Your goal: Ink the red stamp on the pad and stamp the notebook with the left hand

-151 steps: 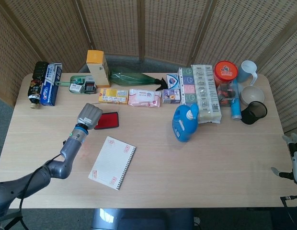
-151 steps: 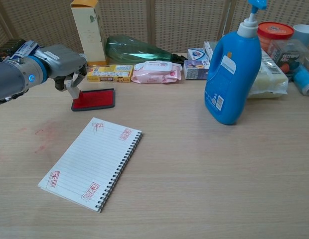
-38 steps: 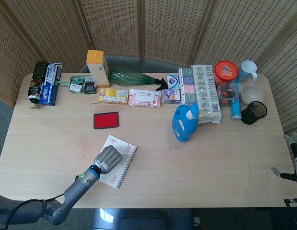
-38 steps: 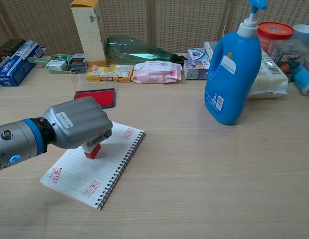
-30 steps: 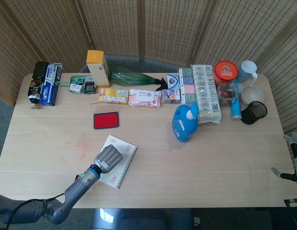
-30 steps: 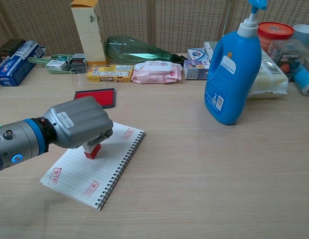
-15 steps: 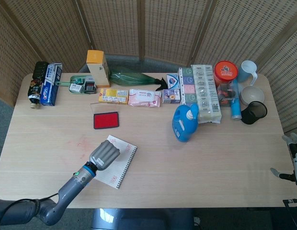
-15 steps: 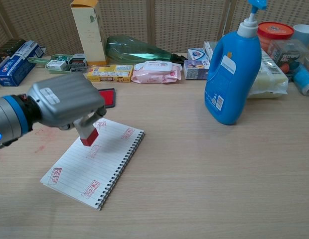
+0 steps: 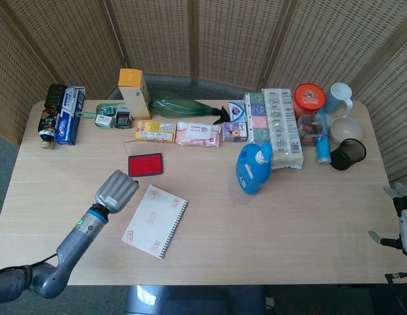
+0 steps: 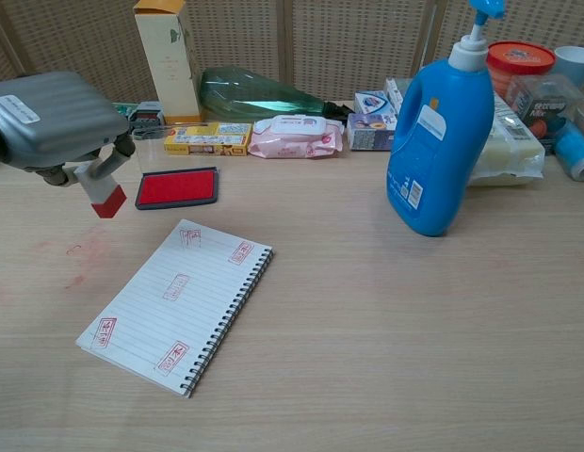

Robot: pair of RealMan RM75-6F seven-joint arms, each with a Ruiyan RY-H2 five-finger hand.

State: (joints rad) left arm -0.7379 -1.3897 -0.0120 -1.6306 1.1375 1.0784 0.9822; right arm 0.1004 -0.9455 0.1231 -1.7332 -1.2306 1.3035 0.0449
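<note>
Red stamp (image 10: 104, 191) gripped in left robot hand (image 10: 55, 120), lifted clear, left of notebook (image 10: 176, 301) and ink pad (image 10: 177, 187)

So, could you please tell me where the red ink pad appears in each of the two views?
Head view: the ink pad lies left of centre, just above the notebook.
Chest view: the ink pad sits upper left, beyond the notebook.
Shared landmark: the blue detergent bottle stands to the right of the pad in both.
</note>
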